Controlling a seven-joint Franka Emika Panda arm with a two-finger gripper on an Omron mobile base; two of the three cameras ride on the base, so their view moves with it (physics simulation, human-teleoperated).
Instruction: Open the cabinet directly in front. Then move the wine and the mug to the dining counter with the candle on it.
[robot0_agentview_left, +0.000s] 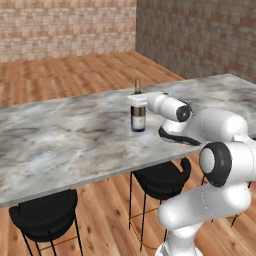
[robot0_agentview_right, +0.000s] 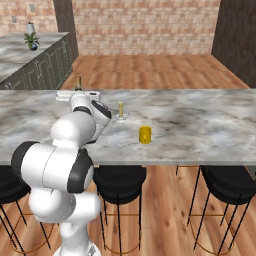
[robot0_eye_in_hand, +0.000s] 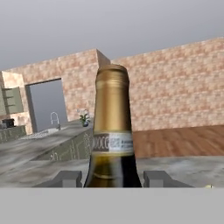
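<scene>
The wine (robot0_agentview_left: 138, 118), a dark bottle with a pale label and golden neck, stands upright on the marble dining counter (robot0_agentview_left: 60, 140). My gripper (robot0_agentview_left: 137, 100) reaches in from the right and is shut on its upper part. The hand view has the wine (robot0_eye_in_hand: 113, 131) up close, one fingertip (robot0_eye_in_hand: 68, 178) on each side. From the right base, the golden neck of the wine (robot0_agentview_right: 78, 82) rises above the gripper (robot0_agentview_right: 77, 94). To its right stand the candle (robot0_agentview_right: 120, 110) and the yellow mug (robot0_agentview_right: 145, 135) on the dining counter (robot0_agentview_right: 200, 125). A green wall cabinet (robot0_eye_in_hand: 11, 99) shows far off, its doors too small to read.
Black stools (robot0_agentview_left: 45, 215) (robot0_agentview_right: 120, 180) stand under the counter's near edge. Low green cabinets with a marble worktop (robot0_agentview_right: 35, 65) and a potted plant (robot0_agentview_right: 31, 40) lie at the far left. Brick walls and wooden floor lie beyond.
</scene>
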